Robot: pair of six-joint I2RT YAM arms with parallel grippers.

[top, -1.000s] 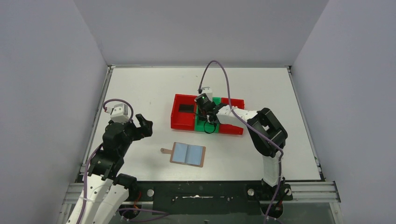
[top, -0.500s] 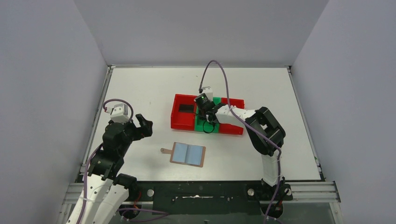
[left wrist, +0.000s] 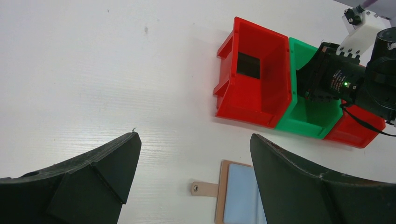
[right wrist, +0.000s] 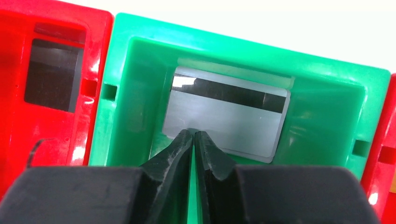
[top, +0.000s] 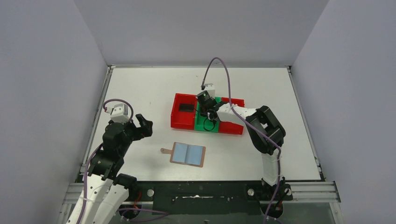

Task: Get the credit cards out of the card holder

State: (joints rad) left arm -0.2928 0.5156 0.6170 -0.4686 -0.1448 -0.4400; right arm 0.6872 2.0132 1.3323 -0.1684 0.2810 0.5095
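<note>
the right tool (right wrist: 194, 132) hangs nose-down inside the green plastic bin (right wrist: 233, 42), its two fingers pressed almost together with only a sliver of gap. their tips meet the near edge of the silver-grey rectangular card (right wrist: 226, 119). whether they pinch that edge or only touch it, i cannot tell. the card lies stripe side up just ahead of the tips, probably because it is being dropped off in its own bin. to that tool's left, a black rectangular card (right wrist: 53, 77) sits in the red plastic bin (right wrist: 14, 116), so the cards look to be sorted one per bin.

the left tool (left wrist: 194, 140) is spread wide and holds nothing above the white bench (left wrist: 93, 70). the tan bifold card holder (left wrist: 238, 193) lies open directly below it, grey-blue lining up.

no brand or writing can be read on either card.
</note>
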